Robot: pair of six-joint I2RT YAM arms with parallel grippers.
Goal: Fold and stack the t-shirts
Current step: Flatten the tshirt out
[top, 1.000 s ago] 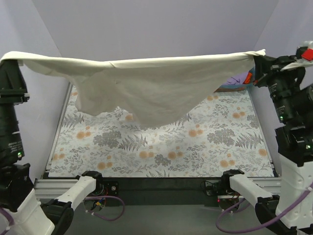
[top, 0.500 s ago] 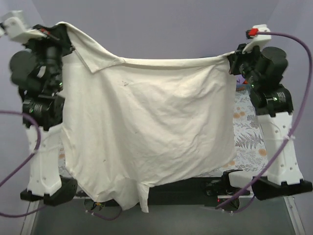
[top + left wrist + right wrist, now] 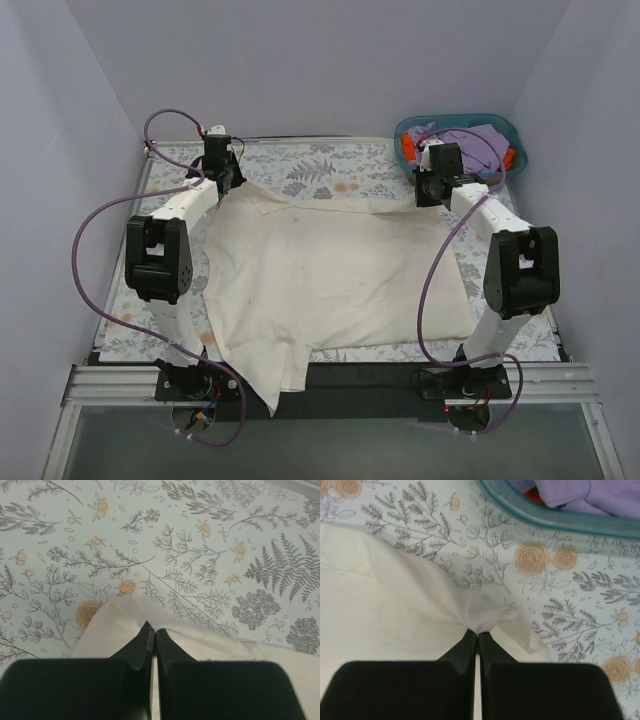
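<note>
The left gripper (image 3: 152,631) pinches the far edge of the cream t-shirt (image 3: 112,625), jaws pressed together; beyond it lies the floral table cover (image 3: 200,540).

Floral table (image 3: 310,170) bears cream t-shirt (image 3: 330,280) and teal basket (image 3: 458,118).

No readable text anywhere

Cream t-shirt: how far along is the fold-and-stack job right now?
Done: the cream t-shirt lies only partly spread on the table. In hand: left claw and right claw are each shut on its far edge. Left: no fold made, and the purple garment and orange garment sit in the teal basket.
</note>
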